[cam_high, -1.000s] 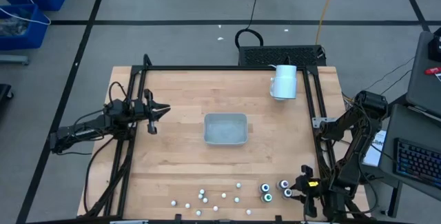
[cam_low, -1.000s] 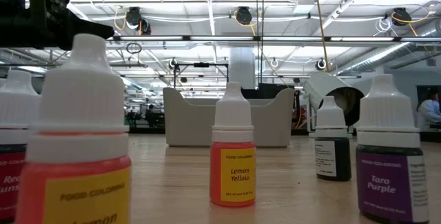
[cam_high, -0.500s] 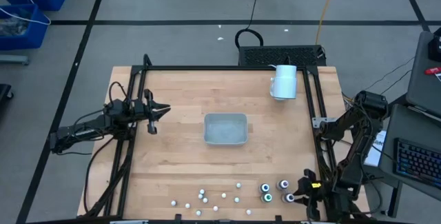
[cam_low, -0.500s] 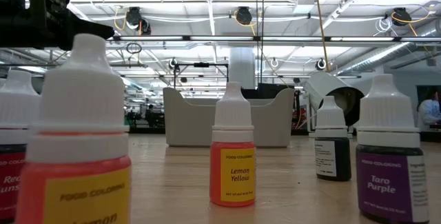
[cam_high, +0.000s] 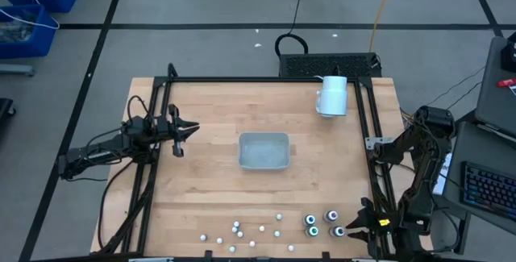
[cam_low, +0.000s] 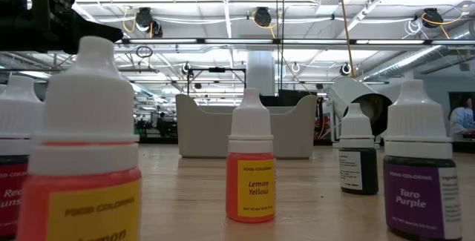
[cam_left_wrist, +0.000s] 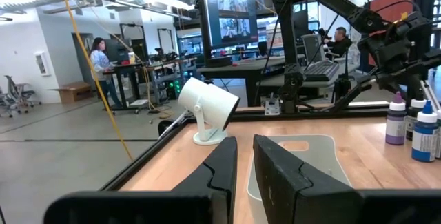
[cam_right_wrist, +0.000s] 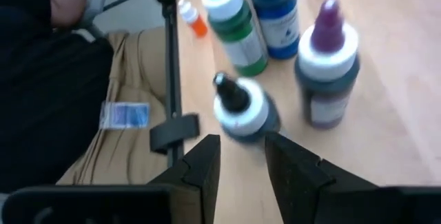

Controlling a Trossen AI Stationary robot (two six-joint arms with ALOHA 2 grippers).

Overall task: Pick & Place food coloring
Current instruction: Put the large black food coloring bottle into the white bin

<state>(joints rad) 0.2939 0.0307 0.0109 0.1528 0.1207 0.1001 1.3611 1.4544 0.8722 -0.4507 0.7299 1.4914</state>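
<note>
Since a second ago, the right gripper [cam_high: 360, 228] is shifted toward the table's right edge, jaws narrowed and empty beside the dark jars [cam_high: 311, 222]. Light, rigid, tippable bottles [cam_low: 250, 165] are best pinched at the body. Nothing is seen in the tray [cam_high: 264, 151]. The left gripper [cam_high: 187, 130] is narrow, empty, and idle.

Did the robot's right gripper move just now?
Yes. In the high view the right gripper has slid toward the table's right edge and a little nearer the front, away from the dark food coloring bottles, which stayed put.
</note>
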